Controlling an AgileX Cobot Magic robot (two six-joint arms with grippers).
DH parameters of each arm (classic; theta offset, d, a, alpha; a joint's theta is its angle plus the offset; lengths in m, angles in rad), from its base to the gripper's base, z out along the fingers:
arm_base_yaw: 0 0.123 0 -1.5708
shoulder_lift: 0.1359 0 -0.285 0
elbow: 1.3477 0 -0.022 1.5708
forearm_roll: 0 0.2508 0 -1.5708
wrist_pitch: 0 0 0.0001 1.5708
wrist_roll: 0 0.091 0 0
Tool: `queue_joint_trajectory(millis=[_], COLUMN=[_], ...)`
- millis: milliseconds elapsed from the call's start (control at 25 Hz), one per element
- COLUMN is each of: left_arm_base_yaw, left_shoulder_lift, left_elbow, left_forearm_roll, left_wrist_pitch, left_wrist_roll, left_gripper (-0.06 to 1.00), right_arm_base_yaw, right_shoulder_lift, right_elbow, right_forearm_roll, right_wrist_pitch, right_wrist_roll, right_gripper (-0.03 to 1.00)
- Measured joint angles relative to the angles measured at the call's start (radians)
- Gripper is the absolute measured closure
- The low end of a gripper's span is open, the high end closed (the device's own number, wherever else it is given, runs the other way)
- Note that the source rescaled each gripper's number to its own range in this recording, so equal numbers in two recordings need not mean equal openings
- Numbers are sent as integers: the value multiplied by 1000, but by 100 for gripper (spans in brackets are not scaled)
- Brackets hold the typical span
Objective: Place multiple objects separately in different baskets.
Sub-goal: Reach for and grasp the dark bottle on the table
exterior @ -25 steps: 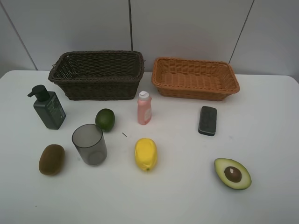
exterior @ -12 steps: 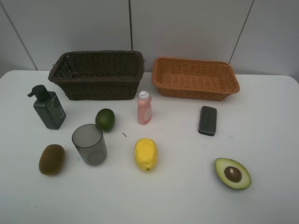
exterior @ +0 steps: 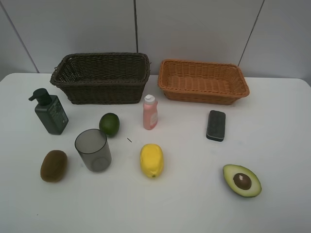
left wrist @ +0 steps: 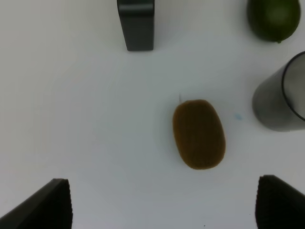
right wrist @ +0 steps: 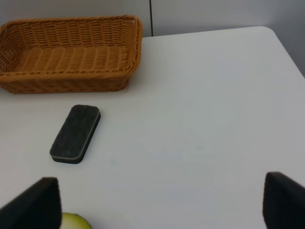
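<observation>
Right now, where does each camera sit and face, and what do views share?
Exterior high: mounted high before the table, looking down toward the wall; dark basket and tan basket at the back; no robot part shows.
Left wrist: above the kiwi, looking down at a slant; the open left pincer shows its tips.
Right wrist: angled forward over the eraser toward the tan basket; the open right pincer shows its tips.
Shared: exterior and left wrist both show kiwi, cup, lime; exterior and right wrist, the eraser and tan basket.
</observation>
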Motion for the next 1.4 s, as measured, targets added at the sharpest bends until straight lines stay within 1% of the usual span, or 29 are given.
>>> queue_joint_trajectory(millis=[240, 480, 640, 960, 1280, 1320, 1360, 1400], left_arm_base_yaw=[0, -4, -32, -45, -45, -45, -45, -45], left_shoulder_lift=[451, 762, 902, 1080, 1137, 1141, 1143, 1144], left_elbow=[-255, -492, -579, -599, -599, -599, -599, -599], left_forearm_roll=[31, 33, 53, 63, 66, 66, 66, 66], left_wrist_pitch=[8, 18, 18, -3, -30, -30, -30, -30], left_wrist_roll=[-11, 7, 16, -1, -24, -26, -27, -29], left_gripper=[-5, -5, -5, -5, -4, -1, 7, 19], right_arm_base_yaw=[0, 0, 0, 0, 0, 0, 0, 0], right_shoulder_lift=[0, 0, 0, 0, 0, 0, 0, 0], right_elbow=[0, 0, 0, 0, 0, 0, 0, 0], right_forearm_roll=[0, 0, 0, 0, 0, 0, 0, 0], right_wrist_pitch=[0, 0, 0, 0, 0, 0, 0, 0], right_wrist_roll=[0, 0, 0, 0, 0, 0, 0, 0], right_gripper=[-3, -3, -3, -3, -3, -3, -3, -3])
